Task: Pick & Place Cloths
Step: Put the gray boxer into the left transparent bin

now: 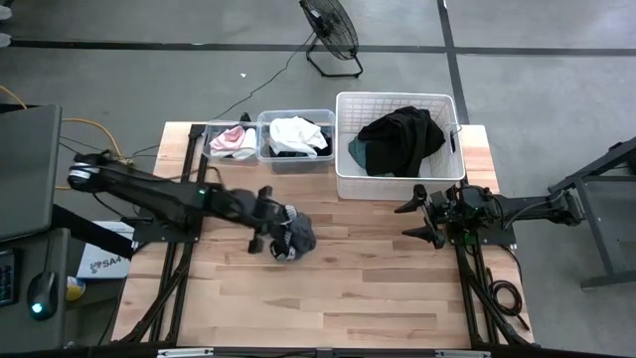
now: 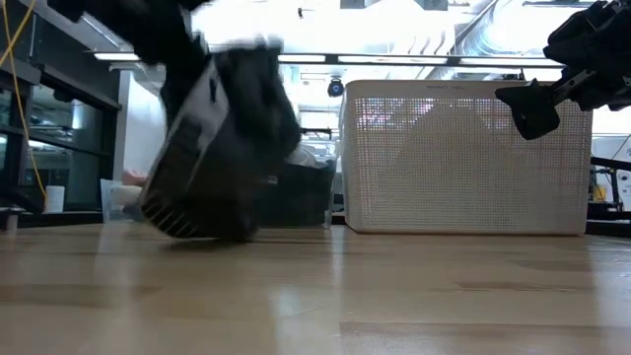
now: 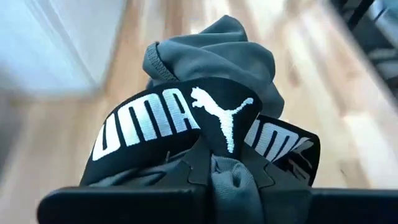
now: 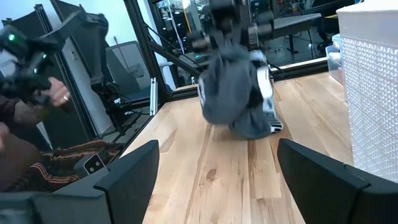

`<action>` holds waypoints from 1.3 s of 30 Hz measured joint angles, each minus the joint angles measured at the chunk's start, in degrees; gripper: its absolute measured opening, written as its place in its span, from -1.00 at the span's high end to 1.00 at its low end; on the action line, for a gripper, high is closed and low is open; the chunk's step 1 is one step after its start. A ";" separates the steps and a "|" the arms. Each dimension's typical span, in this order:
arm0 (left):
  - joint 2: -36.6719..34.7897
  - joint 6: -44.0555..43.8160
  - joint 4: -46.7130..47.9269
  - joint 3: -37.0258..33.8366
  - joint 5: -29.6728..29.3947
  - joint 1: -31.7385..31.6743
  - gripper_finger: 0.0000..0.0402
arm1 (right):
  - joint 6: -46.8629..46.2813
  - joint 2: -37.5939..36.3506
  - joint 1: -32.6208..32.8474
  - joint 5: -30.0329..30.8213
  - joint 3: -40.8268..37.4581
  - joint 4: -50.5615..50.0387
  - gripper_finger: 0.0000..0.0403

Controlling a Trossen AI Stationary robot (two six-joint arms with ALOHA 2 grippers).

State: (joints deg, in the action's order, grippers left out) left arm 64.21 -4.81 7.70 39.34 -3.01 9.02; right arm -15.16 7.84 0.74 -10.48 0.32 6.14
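Centrally, left gripper (image 1: pixel 270 231) pinches grey cloth (image 1: pixel 294 237); bare table (image 1: pixel 378 288) around.

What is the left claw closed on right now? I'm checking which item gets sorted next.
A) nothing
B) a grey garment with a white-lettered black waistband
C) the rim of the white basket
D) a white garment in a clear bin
B: the left claw is shut on the grey garment, bunched with its lettered black waistband over the wooden table.

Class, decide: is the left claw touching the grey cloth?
Touching. The left wrist view shows the left claw pinching the grey cloth beside its lettered waistband.
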 joint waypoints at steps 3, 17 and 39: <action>-6.96 3.55 -0.06 0.08 1.07 -0.02 0.87 | 0.00 -0.02 0.01 0.02 0.02 0.02 -0.58; -29.36 12.36 -5.97 0.11 4.15 -0.02 0.87 | 0.00 -0.01 -0.01 0.00 0.01 0.02 -0.58; -14.31 46.52 -64.96 0.11 -32.43 -4.89 0.87 | 0.00 0.00 0.00 0.01 0.00 0.03 -0.58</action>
State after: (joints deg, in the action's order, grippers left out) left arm 49.89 41.71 -57.26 39.44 -35.44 4.12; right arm -15.16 7.84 0.75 -10.47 0.32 6.17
